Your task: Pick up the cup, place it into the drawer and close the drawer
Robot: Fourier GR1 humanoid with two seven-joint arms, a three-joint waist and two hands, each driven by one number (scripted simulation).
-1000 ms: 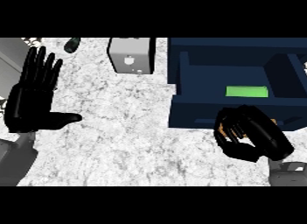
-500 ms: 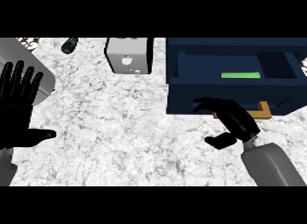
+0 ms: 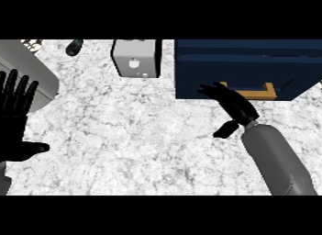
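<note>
Right hand open, straight fingers against dark blue drawer front beside its orange handle; cup hidden.

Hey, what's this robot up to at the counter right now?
Its right hand, fingers straight, is pressed against the front of a dark blue drawer by the wooden handle. The drawer looks shut or nearly so, and no cup is visible. The left hand rests open at the view's left edge.
</note>
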